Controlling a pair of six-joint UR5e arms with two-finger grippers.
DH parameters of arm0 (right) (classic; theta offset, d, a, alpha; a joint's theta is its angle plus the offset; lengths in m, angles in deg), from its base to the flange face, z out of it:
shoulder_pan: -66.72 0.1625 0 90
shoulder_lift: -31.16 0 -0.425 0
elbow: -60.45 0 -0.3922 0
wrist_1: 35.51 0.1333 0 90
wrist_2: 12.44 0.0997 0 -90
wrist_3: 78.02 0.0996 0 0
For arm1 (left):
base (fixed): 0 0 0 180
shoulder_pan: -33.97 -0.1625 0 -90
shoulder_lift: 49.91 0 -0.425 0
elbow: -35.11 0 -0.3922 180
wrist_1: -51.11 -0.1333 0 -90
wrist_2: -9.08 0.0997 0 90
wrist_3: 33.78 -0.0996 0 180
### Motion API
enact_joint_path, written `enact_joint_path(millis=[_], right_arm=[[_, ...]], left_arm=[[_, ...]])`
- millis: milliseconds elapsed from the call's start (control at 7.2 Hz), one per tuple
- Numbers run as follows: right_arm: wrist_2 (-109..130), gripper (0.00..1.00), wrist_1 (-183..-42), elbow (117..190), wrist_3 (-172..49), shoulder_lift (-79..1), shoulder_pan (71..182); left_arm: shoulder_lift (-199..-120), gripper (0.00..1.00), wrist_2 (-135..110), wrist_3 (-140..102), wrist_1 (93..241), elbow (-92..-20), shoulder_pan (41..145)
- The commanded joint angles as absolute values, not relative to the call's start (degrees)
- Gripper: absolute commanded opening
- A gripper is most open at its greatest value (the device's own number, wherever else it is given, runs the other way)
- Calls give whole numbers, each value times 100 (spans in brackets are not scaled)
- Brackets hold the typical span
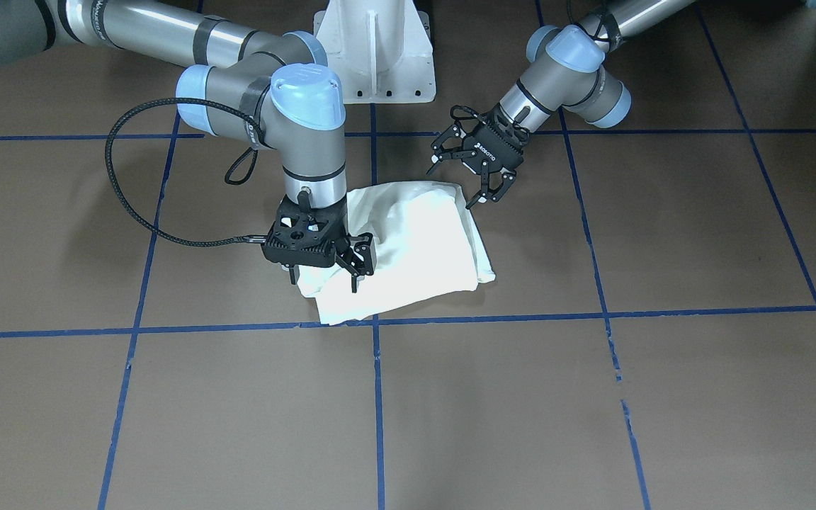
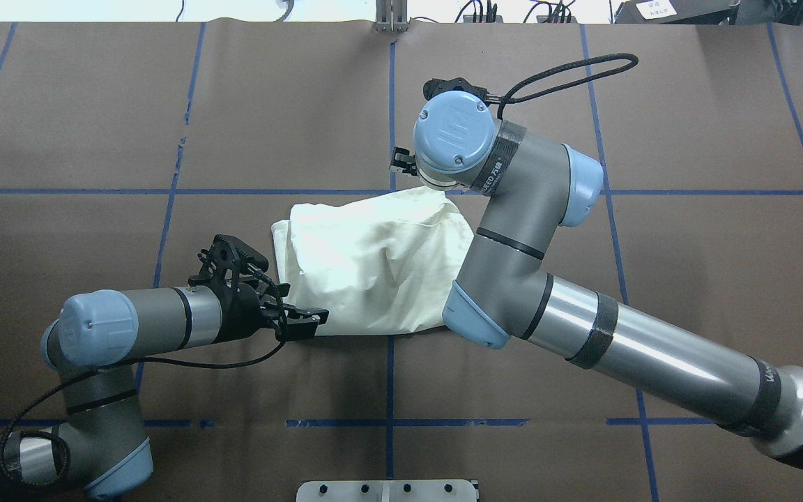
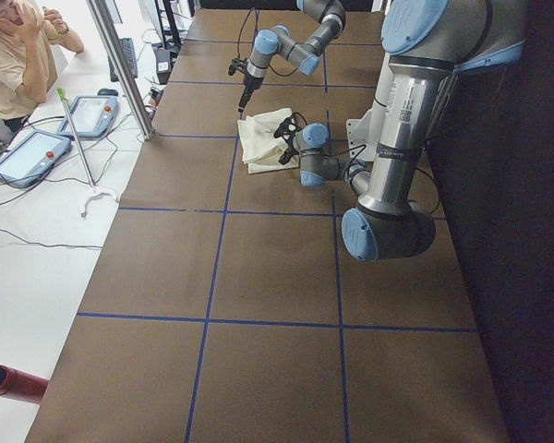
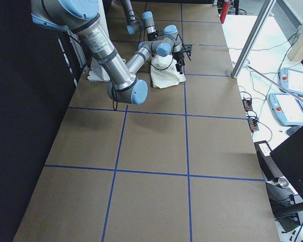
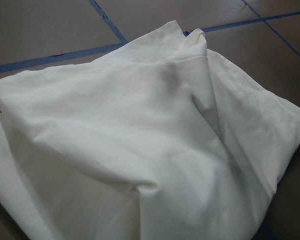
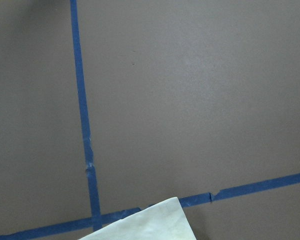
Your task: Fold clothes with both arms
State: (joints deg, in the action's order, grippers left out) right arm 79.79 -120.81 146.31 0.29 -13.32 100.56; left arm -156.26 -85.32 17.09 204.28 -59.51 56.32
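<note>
The clothes [image 1: 415,241] are one cream shirt folded into a rumpled bundle at the table's middle [image 2: 366,258], plain side up with no print showing. My left gripper [image 1: 459,183] hovers open beside the bundle's corner nearest the robot [image 2: 302,321], with nothing between its fingers. The left wrist view is filled with creased cream cloth [image 5: 150,140]. My right gripper [image 1: 321,278] points steeply down over the bundle's far edge and looks open, its fingers mostly hidden under the wrist in the overhead view. The right wrist view shows one flat shirt corner [image 6: 150,225] on the table.
Blue tape lines [image 1: 377,397] divide the brown table into squares. The white pedestal base [image 1: 376,49] stands behind the shirt. Past the table's far edge sit a person [image 3: 18,46], control tablets [image 3: 37,152] and a red cylinder [image 3: 9,383].
</note>
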Motion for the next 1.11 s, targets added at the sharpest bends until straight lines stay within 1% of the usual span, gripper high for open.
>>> enact_joint_path(millis=[0, 139, 278, 417, 694, 833, 972], right_arm=[[7967, 100, -12076, 14632, 29, -1375, 10056], [7967, 100, -12076, 14632, 29, -1375, 10056], [7967, 100, -12076, 14632, 29, -1375, 10056], [7967, 100, -12076, 14632, 29, -1375, 10056], [7967, 100, -12076, 14632, 29, -1393, 10056], [7958, 100, -12076, 14632, 29, -1393, 10056], [7958, 100, -12067, 14632, 29, -1393, 10056]], left_arm=[[-15626, 81, -8549, 1719, 20491, -5884, 5595], [-15608, 60, -8558, 1728, 20683, -5875, 5559], [-15573, 48, -8567, 1728, 20876, -5875, 5463], [-15555, 39, -8584, 1728, 20922, -5875, 5428], [-15538, 38, -8654, 1719, 21062, -5884, 5419], [-15355, 37, -8768, 1719, 21289, -5884, 5366], [-15240, 32, -8821, 1710, 21474, -5875, 5296]])
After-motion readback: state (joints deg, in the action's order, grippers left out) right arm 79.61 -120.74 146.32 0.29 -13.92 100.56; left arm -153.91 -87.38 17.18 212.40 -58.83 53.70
